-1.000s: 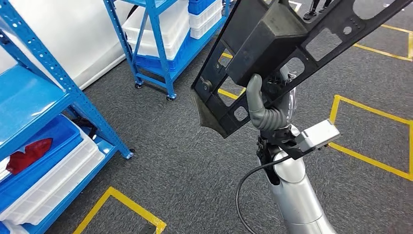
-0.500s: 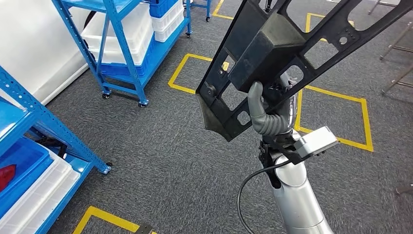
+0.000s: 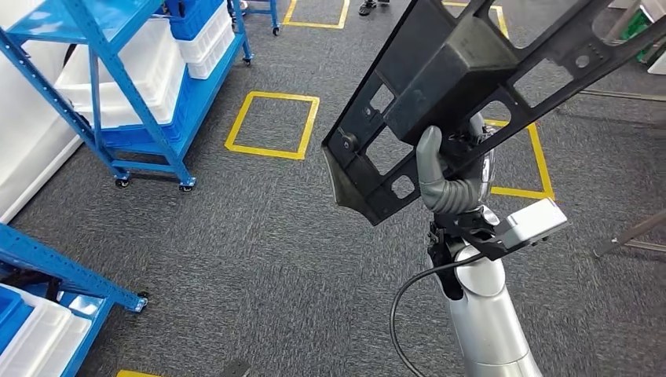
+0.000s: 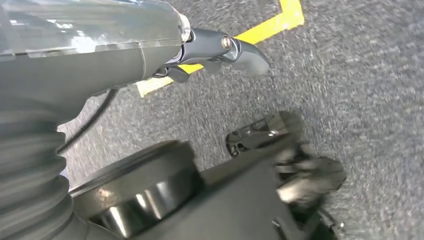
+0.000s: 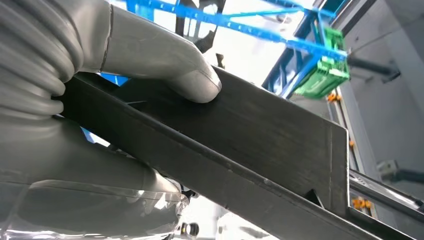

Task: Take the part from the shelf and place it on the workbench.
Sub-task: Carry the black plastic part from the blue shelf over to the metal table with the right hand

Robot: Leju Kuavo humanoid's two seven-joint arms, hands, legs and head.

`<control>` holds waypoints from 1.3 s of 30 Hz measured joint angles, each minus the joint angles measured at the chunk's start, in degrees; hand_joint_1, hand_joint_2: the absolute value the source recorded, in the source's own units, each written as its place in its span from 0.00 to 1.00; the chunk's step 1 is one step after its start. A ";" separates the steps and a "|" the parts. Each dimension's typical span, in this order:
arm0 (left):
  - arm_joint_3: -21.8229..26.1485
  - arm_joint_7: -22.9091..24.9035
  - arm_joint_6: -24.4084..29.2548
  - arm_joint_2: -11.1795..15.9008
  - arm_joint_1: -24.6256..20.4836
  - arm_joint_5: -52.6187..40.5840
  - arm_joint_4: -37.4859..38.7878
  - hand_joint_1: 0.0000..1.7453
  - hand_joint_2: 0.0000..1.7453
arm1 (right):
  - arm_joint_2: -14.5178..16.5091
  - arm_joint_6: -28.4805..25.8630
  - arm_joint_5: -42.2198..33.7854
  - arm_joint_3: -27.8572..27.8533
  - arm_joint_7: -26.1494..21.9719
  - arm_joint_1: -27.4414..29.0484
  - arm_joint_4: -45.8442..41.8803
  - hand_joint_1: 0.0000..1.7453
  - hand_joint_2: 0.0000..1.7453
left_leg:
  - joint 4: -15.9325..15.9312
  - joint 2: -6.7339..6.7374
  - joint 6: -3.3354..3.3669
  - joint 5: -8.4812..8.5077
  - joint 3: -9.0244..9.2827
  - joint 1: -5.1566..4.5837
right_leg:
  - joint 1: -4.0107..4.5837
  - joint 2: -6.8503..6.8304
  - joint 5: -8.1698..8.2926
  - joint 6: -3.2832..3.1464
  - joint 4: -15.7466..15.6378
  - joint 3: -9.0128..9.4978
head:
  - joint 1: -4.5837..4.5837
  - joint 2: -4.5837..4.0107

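Note:
The part [image 3: 455,71] is a large black frame with cut-out windows and a boxy block in its middle. My right hand [image 3: 440,184] grips it from below and holds it raised and tilted in front of me, over the carpet. In the right wrist view the grey thumb [image 5: 165,55] presses on the part's flat black edge [image 5: 260,135], with fingers wrapped under it. My left hand [image 4: 150,45] hangs over the floor with a dark finger stretched out and nothing in it.
A blue wheeled shelf [image 3: 118,86] with white and blue bins stands at the upper left. Another blue shelf's foot [image 3: 47,267] sits at the lower left. Yellow tape squares [image 3: 271,126] mark the grey carpet. Metal legs [image 3: 628,232] enter at the right edge.
The whole view has swung to the right, so the shelves slide out to the left of the picture. The part stays held in my right hand in the same pose.

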 joint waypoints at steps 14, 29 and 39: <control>0.50 0.12 0.81 0.35 0.14 0.90 0.00 0.00 1.00 | 0.81 1.05 0.11 -0.14 0.36 -0.82 0.99 0.97 1.00 | -11.53 -2.61 2.17 7.95 3.44 0.28 | -0.23 2.29 -3.33 2.95 6.74 -3.78 | 0.02 0.00; 1.03 -0.17 0.89 0.42 0.22 1.07 0.00 0.00 1.00 | 1.50 1.36 0.13 -0.11 0.64 -2.20 1.88 0.97 1.00 | -6.61 1.73 0.28 3.43 2.69 -0.23 | 0.03 -1.40 -0.32 0.16 -0.65 0.76 | 0.01 0.00; 1.03 -0.15 0.91 0.61 0.59 1.07 0.00 0.00 1.00 | 1.95 1.62 0.08 -0.11 0.74 -2.18 2.24 0.97 1.00 | -10.05 -5.33 0.11 7.48 2.55 0.88 | -0.36 6.39 -0.90 1.45 0.92 0.08 | 0.01 0.00</control>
